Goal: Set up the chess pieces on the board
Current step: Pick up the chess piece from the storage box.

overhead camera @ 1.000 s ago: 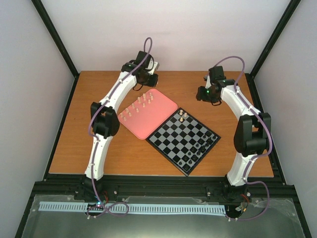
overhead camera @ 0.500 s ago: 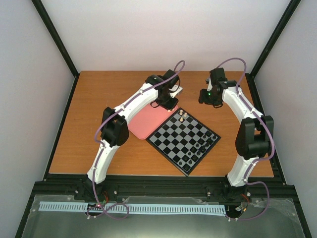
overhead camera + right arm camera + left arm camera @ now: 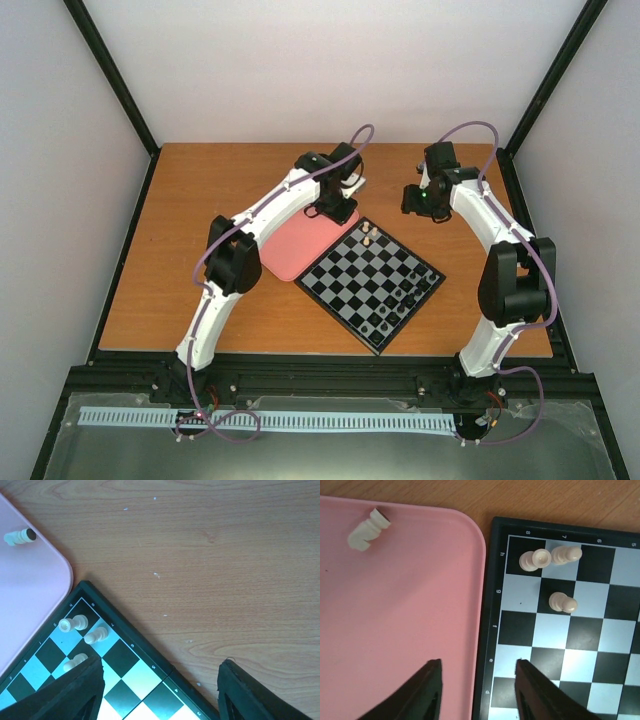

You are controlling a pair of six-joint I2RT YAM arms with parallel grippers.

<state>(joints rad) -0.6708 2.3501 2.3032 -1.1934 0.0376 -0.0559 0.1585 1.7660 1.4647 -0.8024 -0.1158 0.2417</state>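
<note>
Three chess pieces stand upright at the board corner. A toppled piece lies diagonally on the pink tray, base rimward. Left end effector, right end effector: spread, empty.

I am holding my left gripper over the pink tray, beside the far corner of the board, where cream chess pieces are standing. My right gripper is hovering over the table beyond.

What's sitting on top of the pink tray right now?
One cream chess piece lies tipped over near a corner of the pink tray. In the top view the left arm covers much of the tray, so any other pieces there are hidden.
</note>
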